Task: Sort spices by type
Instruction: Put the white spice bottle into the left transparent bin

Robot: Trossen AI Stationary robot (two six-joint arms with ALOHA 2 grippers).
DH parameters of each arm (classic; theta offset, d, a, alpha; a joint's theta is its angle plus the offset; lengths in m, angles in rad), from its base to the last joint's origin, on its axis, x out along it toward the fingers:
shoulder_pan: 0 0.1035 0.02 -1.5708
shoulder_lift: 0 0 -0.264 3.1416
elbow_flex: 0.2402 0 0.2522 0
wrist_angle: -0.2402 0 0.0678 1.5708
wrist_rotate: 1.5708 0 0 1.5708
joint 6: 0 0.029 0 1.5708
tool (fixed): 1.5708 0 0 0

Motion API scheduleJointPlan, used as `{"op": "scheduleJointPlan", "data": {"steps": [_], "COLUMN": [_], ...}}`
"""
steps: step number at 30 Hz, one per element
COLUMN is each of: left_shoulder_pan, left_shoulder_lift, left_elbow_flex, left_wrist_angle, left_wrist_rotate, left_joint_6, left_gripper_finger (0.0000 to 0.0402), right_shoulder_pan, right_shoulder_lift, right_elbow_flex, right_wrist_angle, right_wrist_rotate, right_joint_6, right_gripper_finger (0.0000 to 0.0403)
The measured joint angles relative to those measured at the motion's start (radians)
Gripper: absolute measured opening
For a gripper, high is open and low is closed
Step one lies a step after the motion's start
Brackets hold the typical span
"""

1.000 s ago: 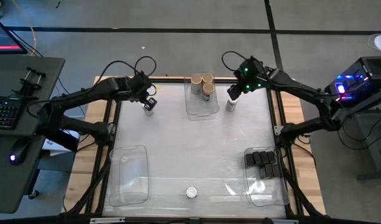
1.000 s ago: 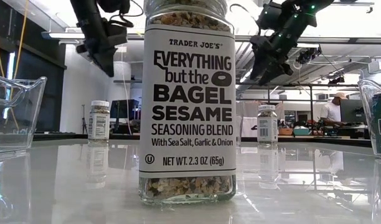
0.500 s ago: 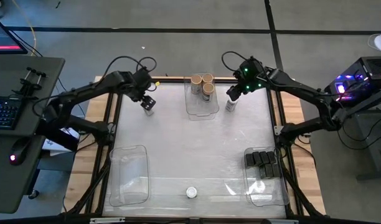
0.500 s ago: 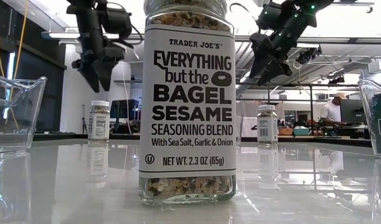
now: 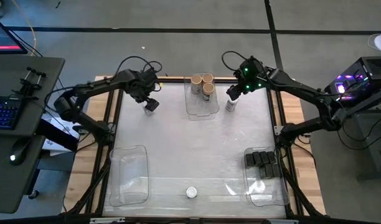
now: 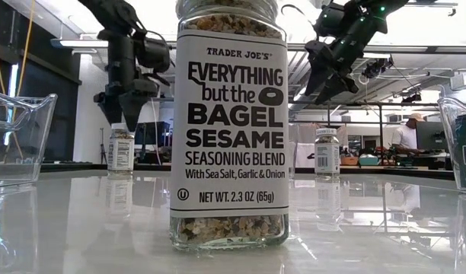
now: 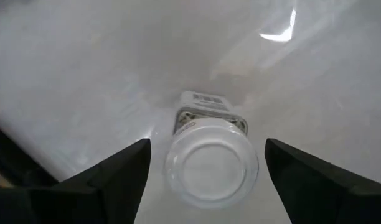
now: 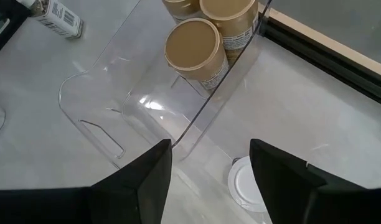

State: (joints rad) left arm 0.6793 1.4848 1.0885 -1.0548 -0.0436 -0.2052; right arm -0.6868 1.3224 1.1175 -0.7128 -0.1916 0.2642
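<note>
The left pincer [image 5: 150, 106] has swung in over the white-lidded jar [image 5: 149, 109] at the far left of the tabletop [image 5: 178, 155] and spread its fingers wide in the last moment; a second ago it was closed and off to one side of the jar. Its wrist view looks straight down on the jar's lid between the two dark fingers, which stand either side without touching. I read that as a lined-up grasp: it only needs to come down and close.

The right pincer [image 5: 233, 94] has not moved. It hangs partly open above a second white-lidded jar [image 5: 230, 106], just beside the far bin [image 5: 202, 111]; that lid [image 8: 248, 183] shows between its fingers, untouched.

The far bin, a clear one, holds three tan-lidded jars [image 5: 203, 84] packed together at its back end. The clear bin at the near right [image 5: 265, 186] holds the black boxes [image 5: 262, 160], bunched at its far end. The clear bin at the near left [image 5: 128, 177] has nothing in it, so it looks meant for the white-lidded kind.

A third white-lidded jar [image 5: 191, 192] stands alone at the near edge, its bagel-seasoning label facing the low camera. So two types appear sorted, and all three white-lidded jars are yet to be binned.
</note>
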Motion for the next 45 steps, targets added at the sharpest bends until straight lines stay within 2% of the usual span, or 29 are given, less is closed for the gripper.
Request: {"op": "scheduleJointPlan", "data": {"steps": [3,13,17,21,22,27,31,34,37,40,45], "left_shoulder_pan": [0.009,0.009,0.006,0.000,0.000,-0.017,-0.066,-0.145,-0.278,-0.446,-0.780], "left_shoulder_lift": [0.034,0.081,0.081,0.081,0.081,0.061,-0.022,-0.122,-0.238,-0.336,-0.423], "left_elbow_flex": [0.000,0.000,0.000,0.000,0.000,0.000,0.046,0.078,0.097,0.098,0.098], "left_wrist_angle": [0.000,-0.006,-0.006,-0.002,-0.002,-0.004,-0.024,-0.038,-0.039,-0.046,-0.051], "left_wrist_rotate": [0.036,0.040,0.038,0.032,0.033,0.068,0.123,0.127,0.133,0.101,-0.030], "left_joint_6": [0.034,0.053,0.067,0.061,0.060,0.060,0.058,0.010,-0.086,-0.233,-0.539], "left_gripper_finger": [0.0303,0.0296,0.0255,0.0174,0.0166,0.0168,0.0168,0.0168,0.0168,0.0168,0.0168], "right_shoulder_pan": [0.000,0.000,0.000,0.000,0.000,0.000,0.000,0.000,0.000,0.000,0.000], "right_shoulder_lift": [0.000,0.000,0.000,0.000,0.000,0.000,0.001,0.001,0.001,0.001,0.001], "right_elbow_flex": [0.000,0.000,0.000,0.000,0.000,0.000,0.000,0.000,0.000,0.000,0.000], "right_wrist_angle": [0.000,0.000,0.004,0.007,0.007,0.007,0.008,0.015,0.041,0.061,0.081], "right_wrist_rotate": [0.000,0.001,0.004,0.006,0.006,0.006,0.006,0.006,0.006,-0.002,-0.046], "right_joint_6": [0.004,0.008,0.008,0.008,0.008,0.006,0.006,0.006,0.008,0.005,-0.002], "right_gripper_finger": [0.0212,0.0212,0.0212,0.0212,0.0212,0.0212,0.0212,0.0212,0.0212,0.0212,0.0212]}}
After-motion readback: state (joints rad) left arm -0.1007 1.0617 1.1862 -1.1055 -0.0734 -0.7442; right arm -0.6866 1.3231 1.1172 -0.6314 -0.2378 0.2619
